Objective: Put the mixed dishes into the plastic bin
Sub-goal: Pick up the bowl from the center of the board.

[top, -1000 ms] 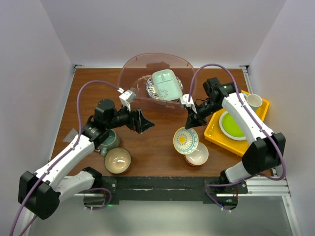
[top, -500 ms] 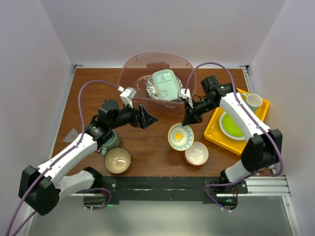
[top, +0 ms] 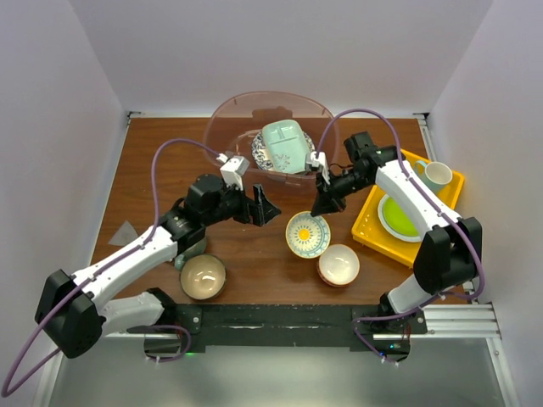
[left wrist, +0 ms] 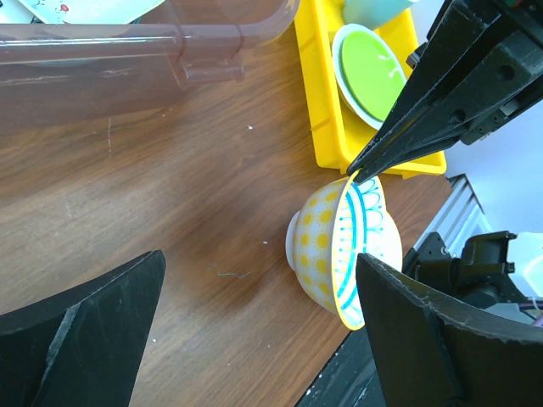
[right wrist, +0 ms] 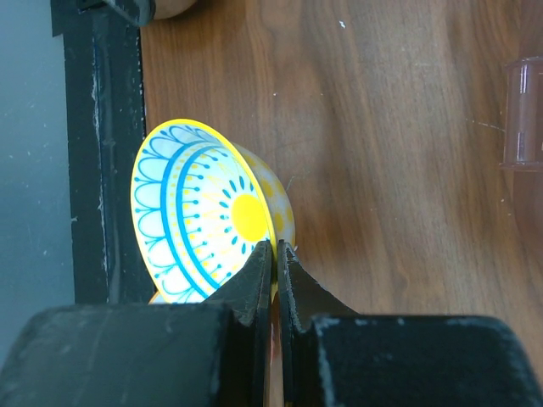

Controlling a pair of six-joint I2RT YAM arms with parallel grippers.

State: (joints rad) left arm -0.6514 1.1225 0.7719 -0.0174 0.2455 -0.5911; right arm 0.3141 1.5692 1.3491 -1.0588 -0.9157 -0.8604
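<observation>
A small patterned bowl point(top: 308, 235), yellow-dotted outside with blue lines and a yellow sun inside, hangs tipped on its side just above the table. My right gripper point(top: 321, 210) is shut on its rim point(right wrist: 274, 248). My left gripper point(top: 265, 206) stands open to the left of the bowl point(left wrist: 344, 250), touching nothing. The plastic bin point(top: 225, 127) at the back holds a mint square dish point(top: 284, 146) on a blue-patterned plate point(top: 261, 153). A tan bowl point(top: 203, 276) and a white bowl point(top: 338, 264) sit near the front edge. A teal mug point(top: 191, 242) is half hidden under my left arm.
A yellow tray point(top: 369, 229) at the right holds a lime-green plate point(top: 399, 216) and a pale mug point(top: 434, 175). The bin's near wall point(left wrist: 170, 51) lies just behind both grippers. The table's black front rail point(right wrist: 102, 170) runs well in front of the held bowl.
My right gripper has carried the patterned bowl left and back, away from the white bowl. My left gripper has swung right toward it, still open.
</observation>
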